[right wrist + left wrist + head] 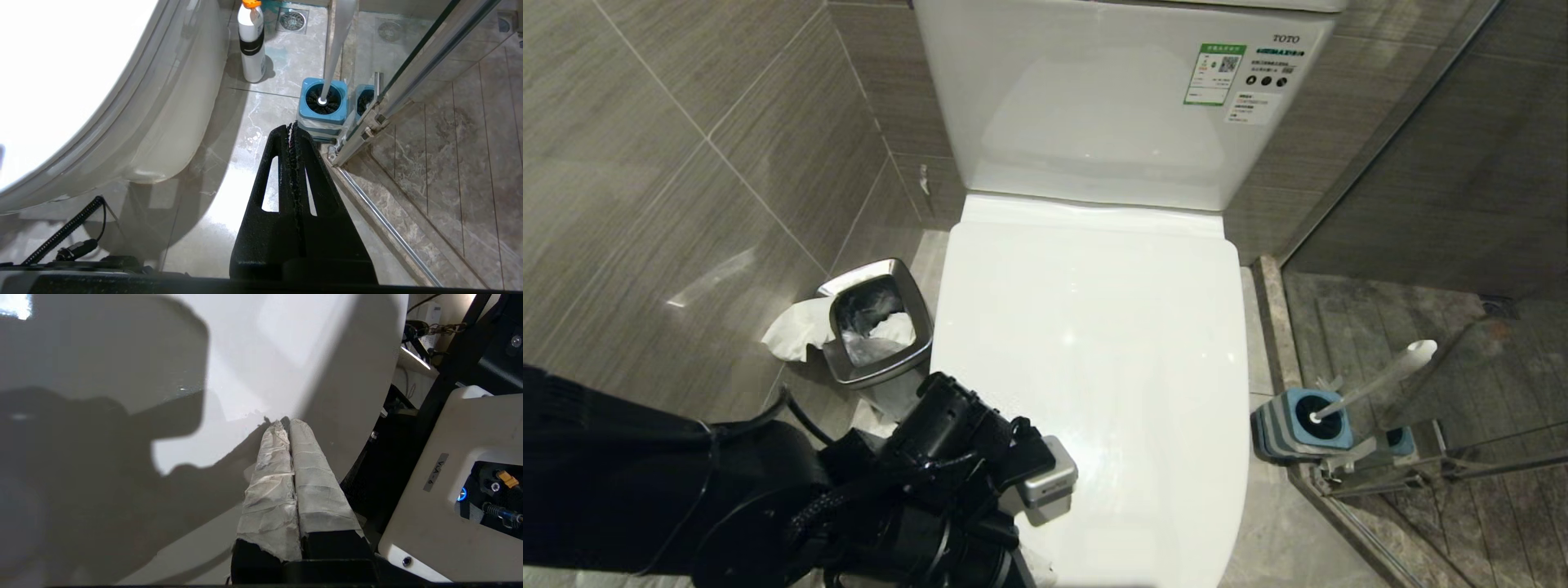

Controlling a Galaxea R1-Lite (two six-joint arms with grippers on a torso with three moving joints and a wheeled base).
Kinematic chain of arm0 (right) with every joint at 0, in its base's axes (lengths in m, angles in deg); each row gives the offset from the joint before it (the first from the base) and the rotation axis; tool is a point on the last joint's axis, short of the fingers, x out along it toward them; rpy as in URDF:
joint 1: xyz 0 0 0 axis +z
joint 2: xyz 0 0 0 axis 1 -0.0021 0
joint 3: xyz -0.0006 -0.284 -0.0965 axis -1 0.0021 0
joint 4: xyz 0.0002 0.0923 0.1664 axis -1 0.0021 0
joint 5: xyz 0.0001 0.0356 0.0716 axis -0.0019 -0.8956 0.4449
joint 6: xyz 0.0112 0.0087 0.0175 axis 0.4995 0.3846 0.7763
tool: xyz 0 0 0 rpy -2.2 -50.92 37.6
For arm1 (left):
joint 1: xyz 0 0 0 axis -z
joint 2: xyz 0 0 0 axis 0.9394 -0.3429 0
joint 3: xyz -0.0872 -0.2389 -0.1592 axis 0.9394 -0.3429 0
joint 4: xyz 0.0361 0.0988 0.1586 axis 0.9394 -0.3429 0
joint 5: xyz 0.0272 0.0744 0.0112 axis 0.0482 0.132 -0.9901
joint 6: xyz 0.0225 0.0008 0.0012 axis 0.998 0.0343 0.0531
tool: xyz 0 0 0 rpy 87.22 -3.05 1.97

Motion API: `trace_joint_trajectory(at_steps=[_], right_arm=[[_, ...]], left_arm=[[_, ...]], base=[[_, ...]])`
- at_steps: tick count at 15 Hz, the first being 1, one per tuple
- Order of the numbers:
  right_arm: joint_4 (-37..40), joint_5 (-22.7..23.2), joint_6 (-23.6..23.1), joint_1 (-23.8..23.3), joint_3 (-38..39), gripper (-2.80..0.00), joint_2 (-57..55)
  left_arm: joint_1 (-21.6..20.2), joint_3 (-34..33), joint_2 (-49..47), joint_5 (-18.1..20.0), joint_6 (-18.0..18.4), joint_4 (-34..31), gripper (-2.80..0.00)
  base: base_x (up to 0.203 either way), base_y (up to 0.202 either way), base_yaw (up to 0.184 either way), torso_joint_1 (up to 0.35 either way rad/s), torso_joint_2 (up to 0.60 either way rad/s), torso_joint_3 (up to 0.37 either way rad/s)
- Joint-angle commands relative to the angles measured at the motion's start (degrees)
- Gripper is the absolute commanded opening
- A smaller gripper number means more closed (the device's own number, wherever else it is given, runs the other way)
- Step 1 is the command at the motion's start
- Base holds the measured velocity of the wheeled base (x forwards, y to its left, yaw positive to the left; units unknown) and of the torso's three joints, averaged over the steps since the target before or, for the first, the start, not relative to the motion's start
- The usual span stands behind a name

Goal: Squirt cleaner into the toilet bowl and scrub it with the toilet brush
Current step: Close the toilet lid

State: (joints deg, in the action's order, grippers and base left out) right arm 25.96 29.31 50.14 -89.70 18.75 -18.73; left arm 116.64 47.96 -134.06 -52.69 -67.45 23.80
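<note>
Low in the head frame, at lower left, my left gripper sat over the near left edge of the closed toilet lid, its tape-wrapped fingers pressed together with nothing between them, tips at the white surface. Whether they touched it, I could not tell. Lid down, so the toilet bowl was hidden. At right of that frame the toilet brush stood in its grey-and-blue holder on the floor beside the toilet, handle leaning toward the glass shower door. My right gripper hung above the floor near that holder, black fingers closed, empty. A white bottle with an orange cap stood by the toilet base. A steel waste bin stood at middle left.
</note>
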Motion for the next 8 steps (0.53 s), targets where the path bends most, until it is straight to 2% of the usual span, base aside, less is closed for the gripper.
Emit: trace_joint_trajectory(at_steps=[1, 6, 8], right_arm=[[0.0, -0.02, -0.01, -0.01, 0.01, -2.8, -0.04], [0.0, -0.02, 0.07, 0.08, 0.01, -2.8, -0.04], [0.0, -0.02, 0.07, -0.01, 0.01, -2.8, -0.04]], left_arm=[[0.07, -1.17, -0.31, -0.12, 0.02, 1.04, -2.8], [-0.17, -1.19, 2.46, -0.41, 0.14, 1.15, -2.8], [-0.67, 1.38, 6.04, -0.39, 0.13, -0.58, -2.8]], base=[[0.0, 0.0, 0.0, 0.0, 0.0, 0.0], [0.0, 0.0, 0.0, 0.0, 0.0, 0.0], [0.0, 0.0, 0.0, 0.0, 0.0, 0.0]])
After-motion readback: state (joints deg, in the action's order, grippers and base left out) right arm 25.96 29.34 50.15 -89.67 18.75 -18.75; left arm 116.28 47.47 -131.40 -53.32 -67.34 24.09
